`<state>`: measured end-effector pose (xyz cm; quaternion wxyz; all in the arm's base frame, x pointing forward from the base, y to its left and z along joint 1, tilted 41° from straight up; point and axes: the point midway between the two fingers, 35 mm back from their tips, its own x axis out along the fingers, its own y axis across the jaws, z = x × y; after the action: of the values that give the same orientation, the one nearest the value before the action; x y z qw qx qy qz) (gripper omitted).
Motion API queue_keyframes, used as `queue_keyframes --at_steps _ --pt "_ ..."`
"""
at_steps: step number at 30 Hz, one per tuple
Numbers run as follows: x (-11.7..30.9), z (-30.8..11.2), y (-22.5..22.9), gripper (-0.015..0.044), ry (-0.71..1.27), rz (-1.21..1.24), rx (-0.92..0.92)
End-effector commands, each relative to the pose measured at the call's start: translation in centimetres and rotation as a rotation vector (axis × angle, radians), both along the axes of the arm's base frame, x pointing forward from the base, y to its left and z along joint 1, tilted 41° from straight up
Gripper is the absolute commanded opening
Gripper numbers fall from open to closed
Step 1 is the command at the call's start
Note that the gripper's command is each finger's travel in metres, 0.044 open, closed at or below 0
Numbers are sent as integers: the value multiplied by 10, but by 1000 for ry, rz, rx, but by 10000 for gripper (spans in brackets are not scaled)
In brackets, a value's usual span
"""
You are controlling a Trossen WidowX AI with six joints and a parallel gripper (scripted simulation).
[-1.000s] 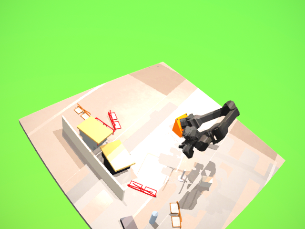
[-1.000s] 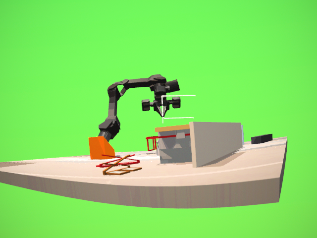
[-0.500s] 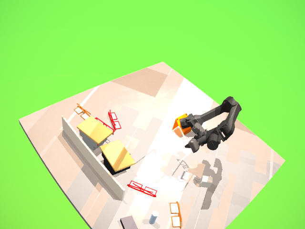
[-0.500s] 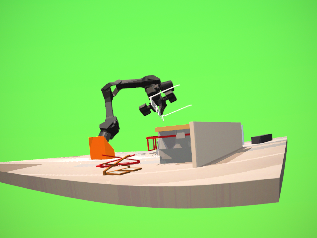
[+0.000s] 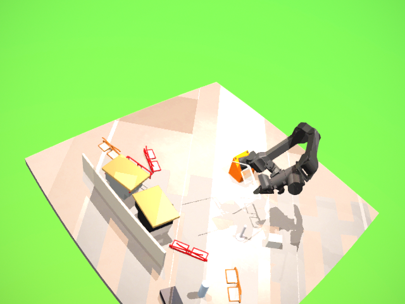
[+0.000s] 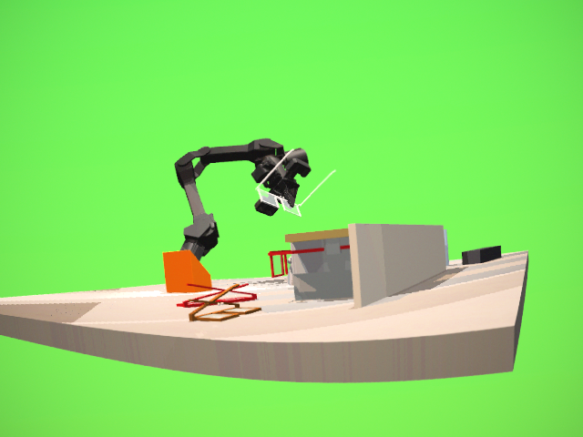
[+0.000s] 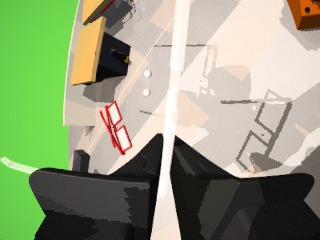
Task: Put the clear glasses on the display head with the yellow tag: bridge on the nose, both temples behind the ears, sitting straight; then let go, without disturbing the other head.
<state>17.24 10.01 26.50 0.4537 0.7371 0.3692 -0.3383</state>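
Note:
My gripper (image 5: 255, 191) (image 6: 291, 204) (image 7: 165, 139) is shut on the clear glasses (image 5: 252, 175) (image 6: 317, 188) (image 7: 176, 65). It holds them high above the table, away from both heads. The glasses are tilted, with both temples spread and pointing up in the exterior view. The black display head (image 5: 143, 217) (image 7: 114, 57) has a small yellow tag (image 7: 127, 60) on its front and a flat wooden top. It wears no glasses and is hidden in the exterior view. The other, grey head (image 5: 119, 188) (image 6: 315, 282) stands beside it and wears red glasses (image 6: 301, 251).
A pale wall (image 5: 122, 206) (image 6: 400, 263) stands behind the heads. Red glasses (image 5: 188, 250) (image 7: 116, 129) lie near the black head. Orange glasses (image 5: 238, 282), a blue-grey cylinder (image 5: 203, 289), a dark block (image 5: 170, 295), a pale block (image 5: 274, 240) and a small stand (image 5: 243, 231) are also on the table.

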Motion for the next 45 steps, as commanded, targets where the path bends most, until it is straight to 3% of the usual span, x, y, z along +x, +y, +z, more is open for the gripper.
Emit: queue_keyframes --at_steps 1,11,45 --pt "-8 5 -2 0 -2 -106 80" --pt "-23 13 -6 0 9 -300 254" --pt "-14 5 -2 0 40 -231 181"
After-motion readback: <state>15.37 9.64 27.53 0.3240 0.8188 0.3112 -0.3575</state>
